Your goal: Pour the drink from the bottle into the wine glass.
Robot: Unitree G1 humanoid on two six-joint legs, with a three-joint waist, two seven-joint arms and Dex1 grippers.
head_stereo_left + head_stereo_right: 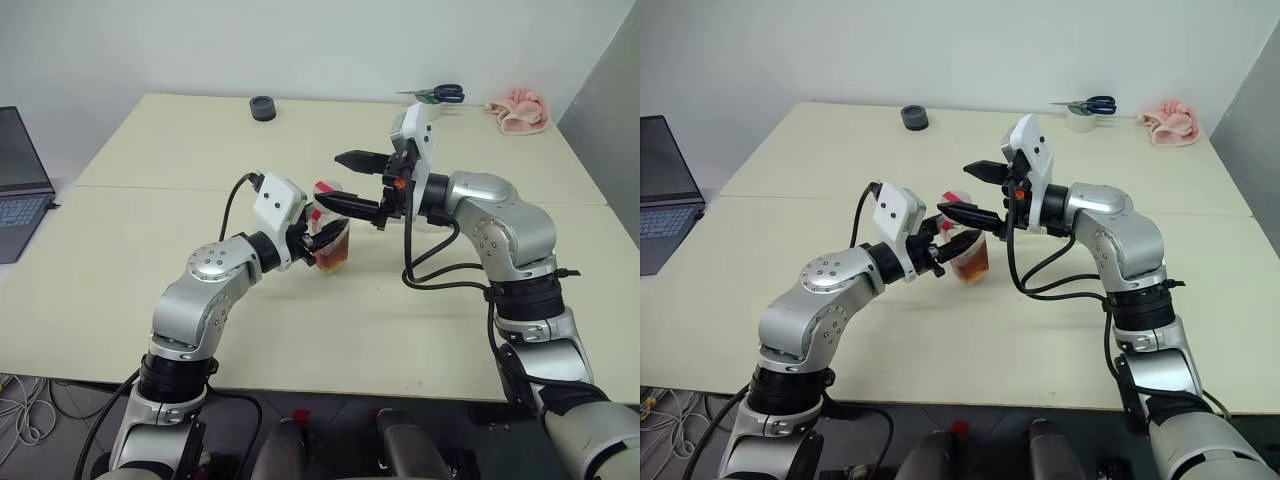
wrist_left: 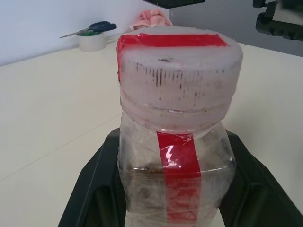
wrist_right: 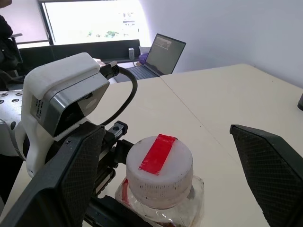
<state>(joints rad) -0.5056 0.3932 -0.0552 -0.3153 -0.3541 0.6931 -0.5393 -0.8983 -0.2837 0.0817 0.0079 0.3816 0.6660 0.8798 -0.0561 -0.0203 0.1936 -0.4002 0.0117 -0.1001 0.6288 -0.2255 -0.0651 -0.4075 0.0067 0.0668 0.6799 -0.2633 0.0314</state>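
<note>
With the left gripper (image 1: 306, 240) clamped on the capped bottle (image 1: 333, 243), the right gripper (image 1: 360, 186) hovers wide open over the cap (image 3: 159, 169); a misaligned grab could jolt the drink (image 1: 971, 265).

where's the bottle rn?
The bottle is near the table's middle in the head views, upright, clamped in the left gripper. The open right gripper has its fingers either side of the cap.
</note>
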